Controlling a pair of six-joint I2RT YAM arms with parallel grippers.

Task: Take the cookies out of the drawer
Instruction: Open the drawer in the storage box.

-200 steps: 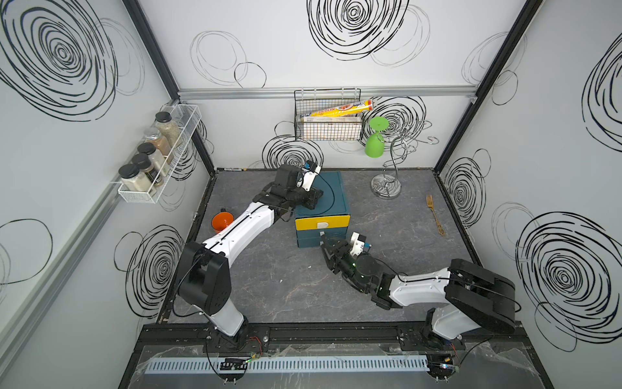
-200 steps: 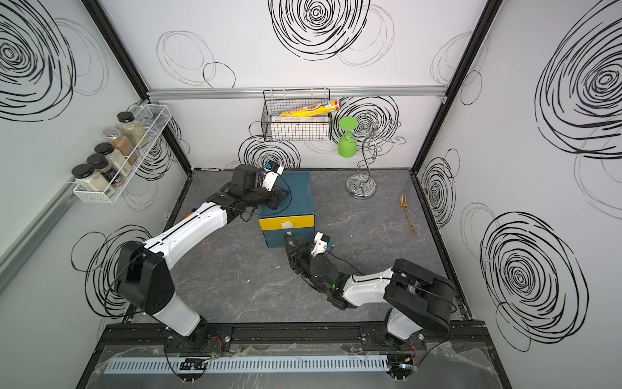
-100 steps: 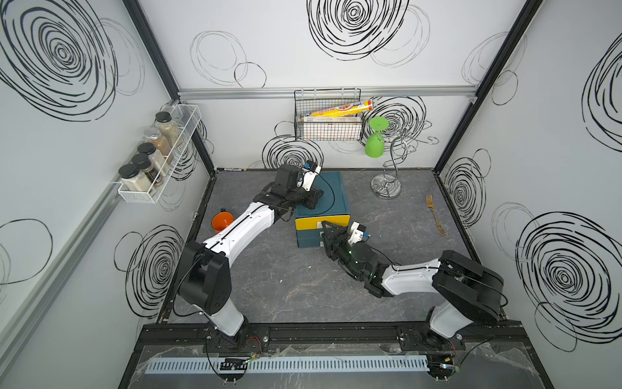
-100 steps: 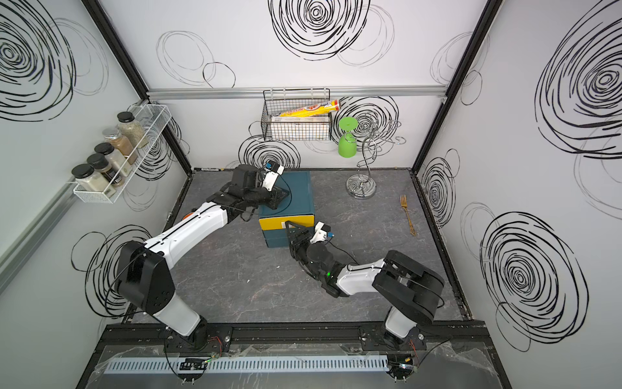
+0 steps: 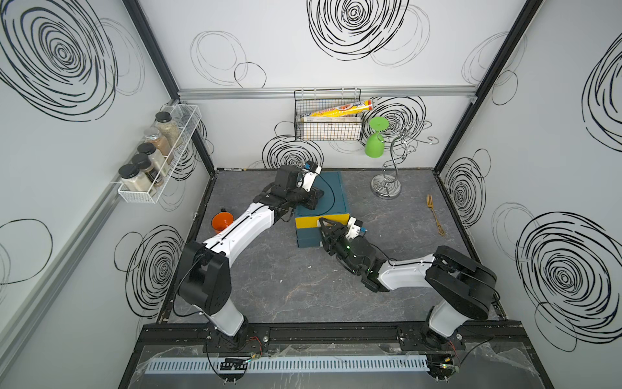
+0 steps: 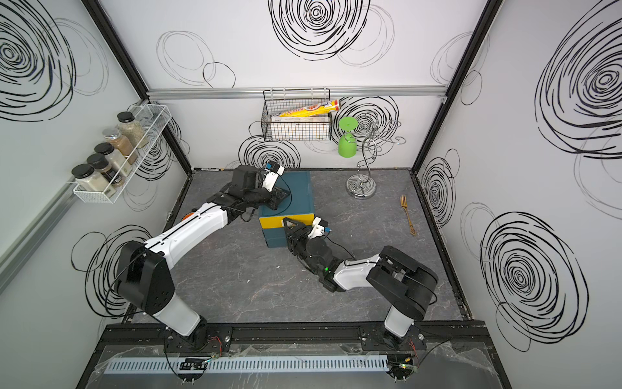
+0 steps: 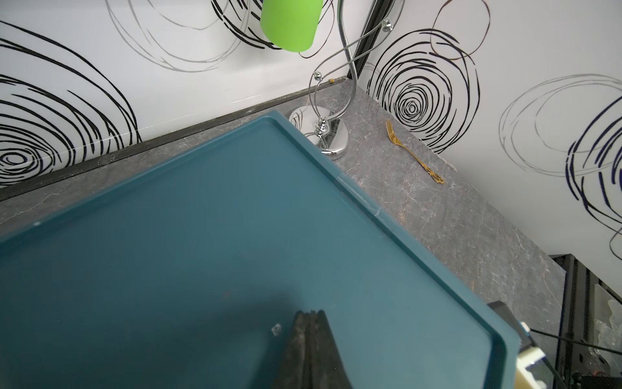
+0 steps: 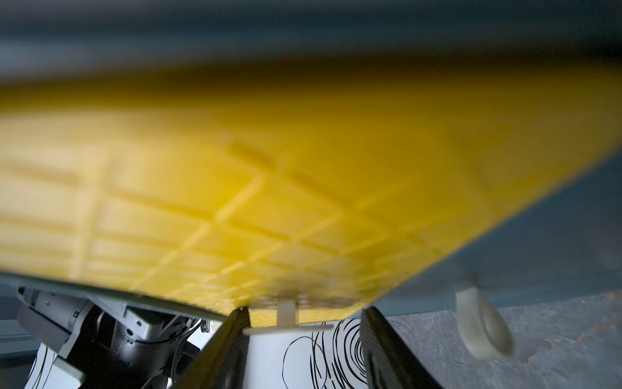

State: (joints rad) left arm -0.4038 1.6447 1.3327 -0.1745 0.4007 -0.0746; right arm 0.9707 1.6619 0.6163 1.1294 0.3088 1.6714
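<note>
The cookies are hidden; no packet shows in any view. A teal drawer cabinet (image 5: 333, 192) (image 6: 299, 192) stands at the back of the table, its yellow top drawer front (image 5: 306, 222) (image 6: 271, 222) looking closed. My right gripper (image 5: 322, 221) (image 6: 286, 220) is at that front. In the right wrist view it (image 8: 304, 315) is open, with the drawer's small white handle (image 8: 286, 311) between the fingers; one finger touches the handle's end and the other stands apart. My left gripper (image 5: 317, 198) (image 7: 310, 313) is shut and empty, its tip on the cabinet's top (image 7: 202, 219).
A chrome stand (image 5: 386, 188) with a hanging green cup (image 5: 374, 146) is right of the cabinet. A gold fork (image 5: 435, 215) lies near the right wall and an orange bowl (image 5: 222, 220) by the left wall. On the walls hang a wire basket (image 5: 328, 124) holding a yellow-orange tube, and a spice rack (image 5: 154, 161).
My right arm has reached forward from the table in front of the cabinet to the yellow drawer front. The left arm has stayed on the cabinet's top.
</note>
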